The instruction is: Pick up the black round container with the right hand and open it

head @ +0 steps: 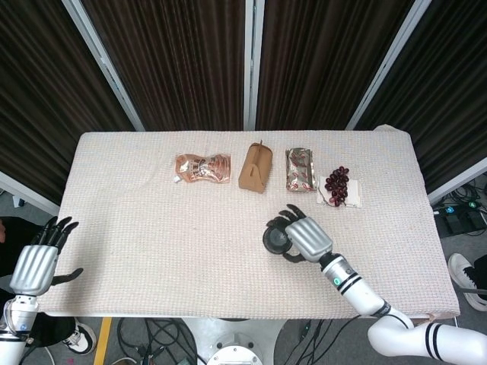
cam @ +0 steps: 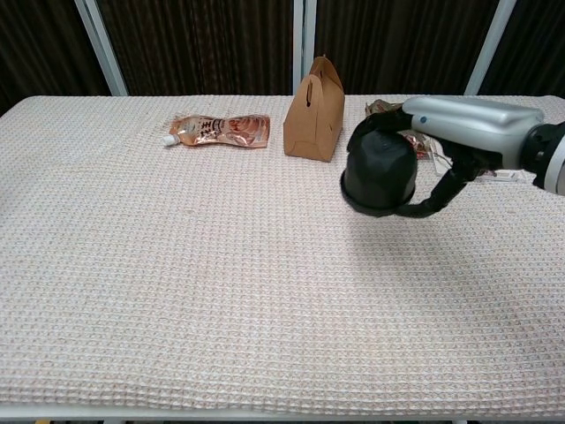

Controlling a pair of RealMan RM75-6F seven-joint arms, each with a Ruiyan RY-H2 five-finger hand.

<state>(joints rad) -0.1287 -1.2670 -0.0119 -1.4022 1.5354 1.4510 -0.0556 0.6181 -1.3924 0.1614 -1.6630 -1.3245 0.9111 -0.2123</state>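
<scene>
My right hand [head: 303, 237] [cam: 441, 146] grips the black round container [head: 275, 239] [cam: 380, 172] and holds it above the table, near the middle and a little right. Its fingers wrap over the top and under the rim. The container's lid looks closed. My left hand [head: 36, 264] hangs off the table's front left corner with fingers apart and nothing in it; the chest view does not show it.
Along the back of the cloth-covered table [head: 152, 243] lie an orange pouch [head: 202, 166], a brown paper box [head: 254, 169] [cam: 314, 109], a foil packet [head: 300, 168] and grapes on a white tray [head: 340, 185].
</scene>
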